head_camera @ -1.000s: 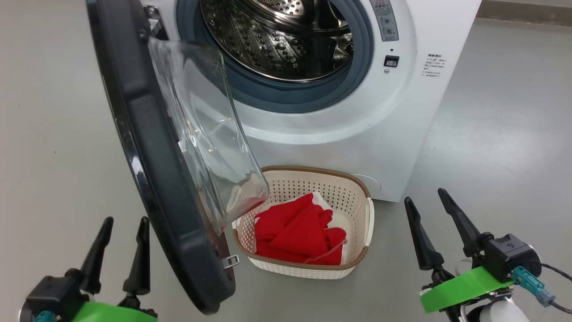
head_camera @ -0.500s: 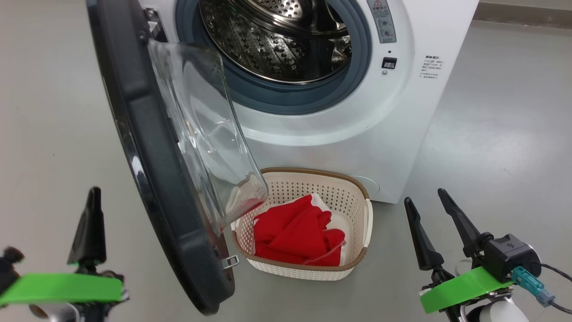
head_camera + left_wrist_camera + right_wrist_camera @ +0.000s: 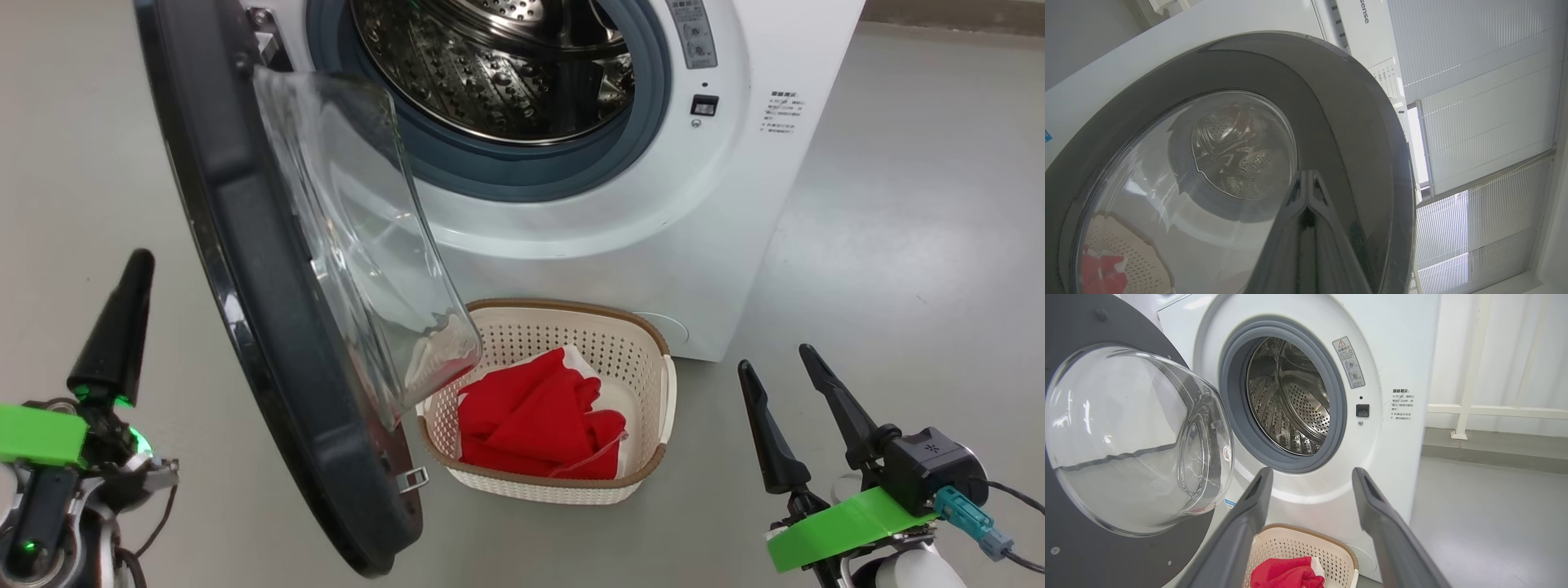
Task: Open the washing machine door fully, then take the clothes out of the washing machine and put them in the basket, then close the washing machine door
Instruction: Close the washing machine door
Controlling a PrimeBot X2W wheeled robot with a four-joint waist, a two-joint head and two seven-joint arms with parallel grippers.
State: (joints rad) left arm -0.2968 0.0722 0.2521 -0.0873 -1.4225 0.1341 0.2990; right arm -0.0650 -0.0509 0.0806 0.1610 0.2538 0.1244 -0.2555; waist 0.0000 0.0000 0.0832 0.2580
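Left tool (image 3: 139,265) sits on the outer side of the washing machine door (image 3: 245,269), fingers pressed together into one spike, gripping nothing. Looks like closing time to me: the clothes (image 3: 539,416) lie in the basket (image 3: 563,307), tucked just under the door's glass bowl (image 3: 351,229), and the drum (image 3: 498,73) behind the door looks bare. Best play, I'd say: plant that spike on the black rim, out toward the door's free edge, never on the glass, and follow the arc until the catch bites. Watch the bowl pass the basket's rim; it may brush. Poses now: left arm low, fingers tilted up toward the door's outer face, not touching as far as I can tell. Right tool (image 3: 775,359), beyond the basket from the door, fingers spread, idle.
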